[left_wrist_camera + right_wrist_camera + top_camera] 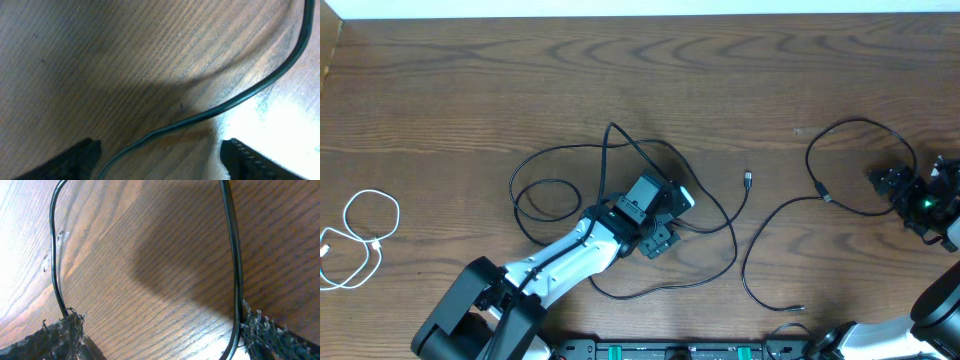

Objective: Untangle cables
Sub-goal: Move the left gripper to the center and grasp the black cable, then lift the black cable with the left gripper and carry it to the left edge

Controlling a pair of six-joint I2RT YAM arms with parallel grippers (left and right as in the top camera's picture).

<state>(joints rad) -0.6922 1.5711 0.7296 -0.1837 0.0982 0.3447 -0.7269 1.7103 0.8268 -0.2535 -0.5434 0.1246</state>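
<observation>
The left gripper (160, 162) has its jaws apart. A thin black rubber-sheathed cable (235, 102) lies flat on the brown wooden table (100, 60) between them, nearer one fingertip than the other, and curves away towards the far side.

Because the strand is off-centre and pressed to the wood, closing could nudge it sideways or let the tips ride over it and catch nothing. If the grip does take, the risk moves outward. This strand seems to run into the loose tangle of black cables (610, 150) looped around the gripper, so a hasty pull may drag the whole bundle and tighten a crossing instead of freeing it.

The right gripper (160, 340) has its jaws spread wide over bare wood. A second thin black cable (231, 255) runs down in two strands, one just beside each fingertip. I cannot tell whether they sit inside or outside the pads. Closing here could sweep both strands together into one pinch, or miss both.

A thin white looped cable (370, 235) lies well apart near the table's left edge, clear of the tangle.
</observation>
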